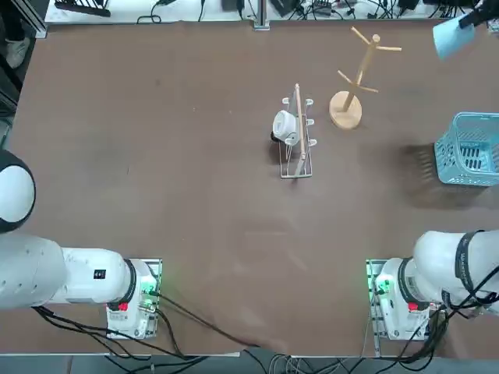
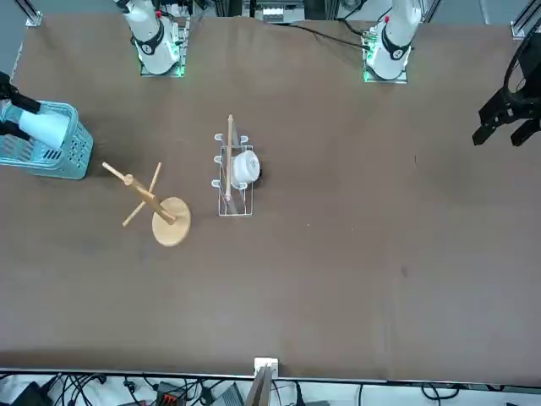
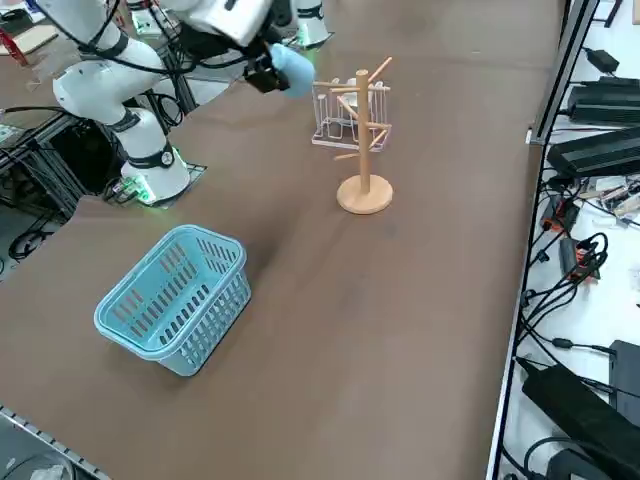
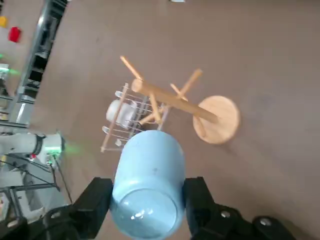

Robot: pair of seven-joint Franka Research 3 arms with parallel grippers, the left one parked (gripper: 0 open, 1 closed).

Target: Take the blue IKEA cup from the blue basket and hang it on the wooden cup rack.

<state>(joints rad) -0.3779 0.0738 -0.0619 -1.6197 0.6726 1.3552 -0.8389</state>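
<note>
Tall pale-wood mug tree with slanted pegs (image 4: 172,97) beyond the fingertips: a low approach could topple it. Pale-blue plastic cup (image 4: 150,185) clamped between right gripper's black fingers (image 4: 149,202); handle not visible, so it may miss a peg.

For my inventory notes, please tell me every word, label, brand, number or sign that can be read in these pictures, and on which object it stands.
No readable text anywhere.
Blue cup, held in the right tool: no lettering seen.
Blue basket, wooden cup rack, white cup: none seen.
Left arm: a small dark mark, too small to read.
</note>
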